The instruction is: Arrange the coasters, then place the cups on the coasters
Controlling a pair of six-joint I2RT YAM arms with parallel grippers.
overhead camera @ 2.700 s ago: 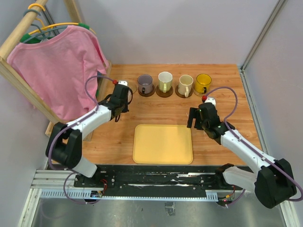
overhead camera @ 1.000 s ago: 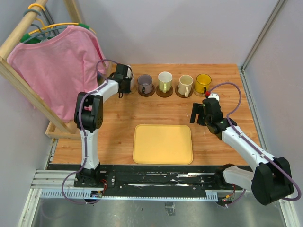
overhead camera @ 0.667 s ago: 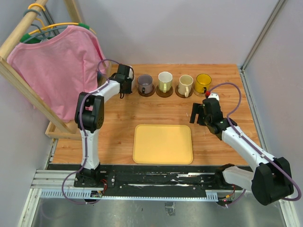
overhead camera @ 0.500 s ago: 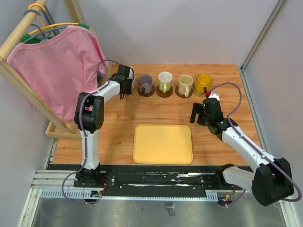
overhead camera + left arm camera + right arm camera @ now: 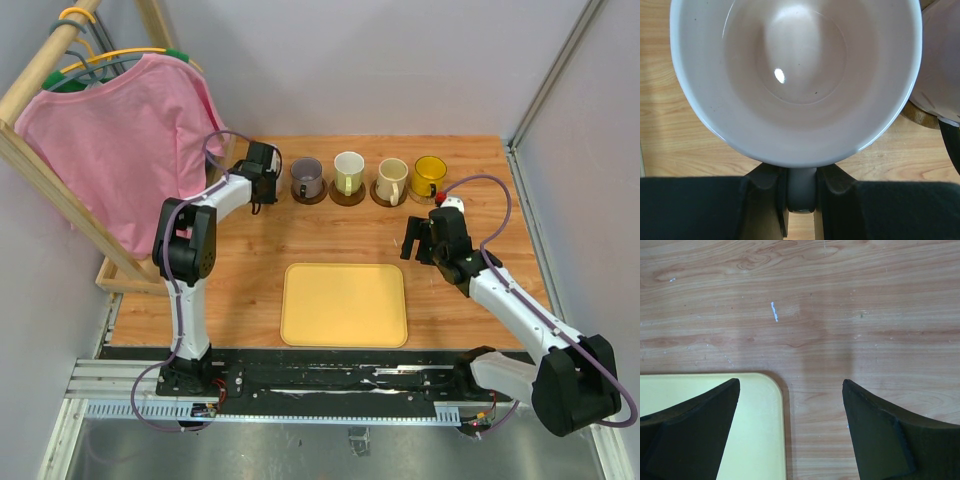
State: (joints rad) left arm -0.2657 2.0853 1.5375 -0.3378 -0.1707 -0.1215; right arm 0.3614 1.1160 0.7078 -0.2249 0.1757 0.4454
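5 cups: pink cup (image 5: 795, 75), grey-purple cup (image 5: 306, 176), white-green cup (image 5: 348, 170), cream cup (image 5: 392, 178), yellow cup (image 5: 430, 174). coasters (image 5: 347, 199) dark brown. tray (image 5: 344, 304) yellow. table (image 5: 330, 235) orange-brown wood grain.

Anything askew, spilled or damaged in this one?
Nothing stands out. The grey-purple cup, white-greenish cup, cream cup and yellow cup stand upright on coasters in an even row; the left gripper holds the empty pink cup by its handle at the row's left end. No spill shows.
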